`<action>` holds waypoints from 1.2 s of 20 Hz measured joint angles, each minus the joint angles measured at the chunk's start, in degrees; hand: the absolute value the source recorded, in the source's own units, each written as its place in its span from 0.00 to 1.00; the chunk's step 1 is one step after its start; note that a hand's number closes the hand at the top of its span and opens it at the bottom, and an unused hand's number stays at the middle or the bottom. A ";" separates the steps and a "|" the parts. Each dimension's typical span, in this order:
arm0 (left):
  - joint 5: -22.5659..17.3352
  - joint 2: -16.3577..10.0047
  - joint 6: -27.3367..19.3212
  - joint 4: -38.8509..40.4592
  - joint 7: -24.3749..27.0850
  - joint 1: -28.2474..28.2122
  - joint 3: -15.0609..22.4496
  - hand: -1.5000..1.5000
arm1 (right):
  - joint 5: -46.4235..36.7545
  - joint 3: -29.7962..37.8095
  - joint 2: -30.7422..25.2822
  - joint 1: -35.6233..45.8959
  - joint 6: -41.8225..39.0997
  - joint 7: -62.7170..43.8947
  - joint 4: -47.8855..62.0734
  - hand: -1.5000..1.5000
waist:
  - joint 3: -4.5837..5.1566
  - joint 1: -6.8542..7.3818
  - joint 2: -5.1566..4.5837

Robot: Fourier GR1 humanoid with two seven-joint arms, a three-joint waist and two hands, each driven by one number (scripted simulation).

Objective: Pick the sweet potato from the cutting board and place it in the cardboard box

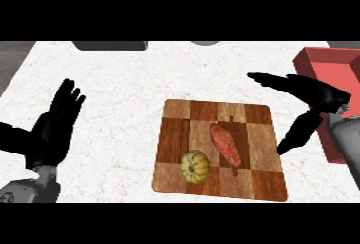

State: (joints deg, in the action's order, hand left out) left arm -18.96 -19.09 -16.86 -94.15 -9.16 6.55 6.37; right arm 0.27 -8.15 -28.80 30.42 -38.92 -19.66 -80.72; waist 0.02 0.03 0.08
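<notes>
While the sweet potato (225, 144) lies untouched on the cutting board (200, 114) beside a small squash (195, 166), the right hand (316, 93) hangs just off the board's right edge, fingers apart and empty, the red box (316, 55) close by, so pick and place are both left to do.

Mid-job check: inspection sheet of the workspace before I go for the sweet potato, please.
Surface: white marbled counter; checkered wooden cutting board lies flat on it.
Job's things: long reddish-orange sweet potato on the board, untouched; red open-topped box at the right edge.
Clutter: small ribbed yellow-green squash beside the sweet potato.
Hands: left hand open, resting at the left; right hand open, between board and box.
Cables: nothing seen.
Surroundings: two grey objects, cut off at the far edge.
</notes>
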 measured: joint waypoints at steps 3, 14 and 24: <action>0.59 0.49 1.30 -0.17 0.63 -1.39 -1.01 0.50 | -0.51 -0.11 2.94 -0.95 0.26 -3.04 -1.59 0.00 | 0.00 0.06 -0.02; 4.20 4.17 3.26 -1.48 -1.04 -1.63 -2.92 0.50 | -8.88 0.78 8.10 -6.19 0.43 -1.82 -4.37 0.00 | -0.02 0.11 -0.06; 6.45 6.32 5.51 -0.51 -2.77 0.22 -5.33 0.50 | -15.23 0.90 13.00 -7.08 0.70 1.38 -0.57 0.00 | -0.02 0.09 -0.08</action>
State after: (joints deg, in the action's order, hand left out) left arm -12.51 -12.78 -11.35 -94.66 -11.93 6.77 1.04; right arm -14.96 -7.25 -15.80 23.34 -38.22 -18.28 -81.29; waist 0.00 0.12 0.00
